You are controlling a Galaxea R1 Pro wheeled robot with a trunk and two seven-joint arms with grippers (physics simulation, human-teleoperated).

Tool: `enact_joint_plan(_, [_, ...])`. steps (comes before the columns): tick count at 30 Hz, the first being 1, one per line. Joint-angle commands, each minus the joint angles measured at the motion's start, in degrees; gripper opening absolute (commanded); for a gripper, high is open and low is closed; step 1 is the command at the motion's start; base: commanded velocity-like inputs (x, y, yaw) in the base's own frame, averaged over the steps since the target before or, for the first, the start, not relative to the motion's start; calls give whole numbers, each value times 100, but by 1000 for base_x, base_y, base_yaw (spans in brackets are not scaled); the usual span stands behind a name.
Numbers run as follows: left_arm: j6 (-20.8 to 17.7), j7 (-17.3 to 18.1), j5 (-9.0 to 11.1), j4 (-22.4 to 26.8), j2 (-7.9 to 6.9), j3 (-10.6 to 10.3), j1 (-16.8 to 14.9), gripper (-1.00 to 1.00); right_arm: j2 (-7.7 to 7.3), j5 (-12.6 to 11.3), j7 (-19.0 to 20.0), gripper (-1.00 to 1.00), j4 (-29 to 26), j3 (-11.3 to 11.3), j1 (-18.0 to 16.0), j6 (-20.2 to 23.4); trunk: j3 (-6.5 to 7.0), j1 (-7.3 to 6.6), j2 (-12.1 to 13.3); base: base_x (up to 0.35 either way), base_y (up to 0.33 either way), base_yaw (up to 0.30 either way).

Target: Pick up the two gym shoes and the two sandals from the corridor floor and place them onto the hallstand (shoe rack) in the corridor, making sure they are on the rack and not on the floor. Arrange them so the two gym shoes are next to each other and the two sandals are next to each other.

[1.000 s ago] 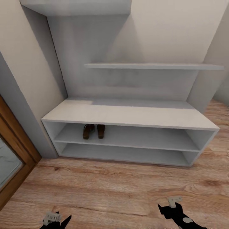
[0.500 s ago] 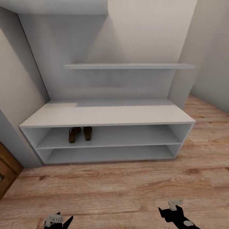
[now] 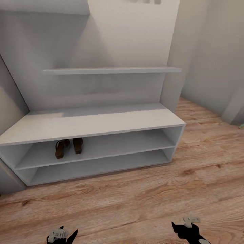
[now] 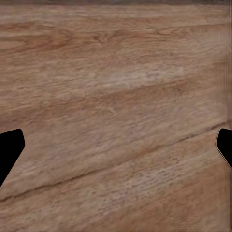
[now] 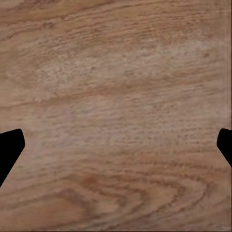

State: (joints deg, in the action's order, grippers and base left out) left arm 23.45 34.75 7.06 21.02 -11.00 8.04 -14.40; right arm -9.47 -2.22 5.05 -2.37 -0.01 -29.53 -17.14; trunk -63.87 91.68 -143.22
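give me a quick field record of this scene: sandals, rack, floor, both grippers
sandals: two brown leather sandals side by side on the upper open shelf, toward its left end
rack: pale grey-white hallstand, bench top bare, lower shelf bare
floor: light brown wood-plank floor
left gripper: open, nothing held, above floor
right gripper: open, nothing held, above floor

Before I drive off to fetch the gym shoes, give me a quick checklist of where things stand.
1. Sandals on the hallstand, upper open shelf: ok.
2. Sandals side by side: ok.
3. Gym shoes on the rack: not ok, both shelves otherwise bare.
4. Left hand open and empty over the corridor floor: ok.
5. Right hand open and empty: ok.
6. Where the gym shoes lie: cannot tell.
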Motion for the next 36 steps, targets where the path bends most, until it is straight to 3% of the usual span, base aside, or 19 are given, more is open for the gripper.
enact_joint_plan(1, [-13, 55, 40, -4, 1, 22, -2, 100, -1, -27, 30, 100, 9, -1, -5, -20, -5, -1, -2, 0, 0, -300])
enact_joint_plan(9, [7, 50, 65, -74, 8, 22, 5, 100, 3, -286, 31, 100, 9, -4, 102, -29, -5, -1, -2, 0, 0, -300])
enact_joint_plan(22, [11, 48, 77, -182, 11, 22, 8, 100, 40, -331, 24, 100, 9, 1, 157, -35, -5, -1, -2, 0, 0, -300])
enact_joint_plan(36, [12, 41, 85, -255, 17, 22, 10, 100, 31, -349, 23, 100, 0, -7, 158, -35, 211, -265, 479, 0, 0, -300])
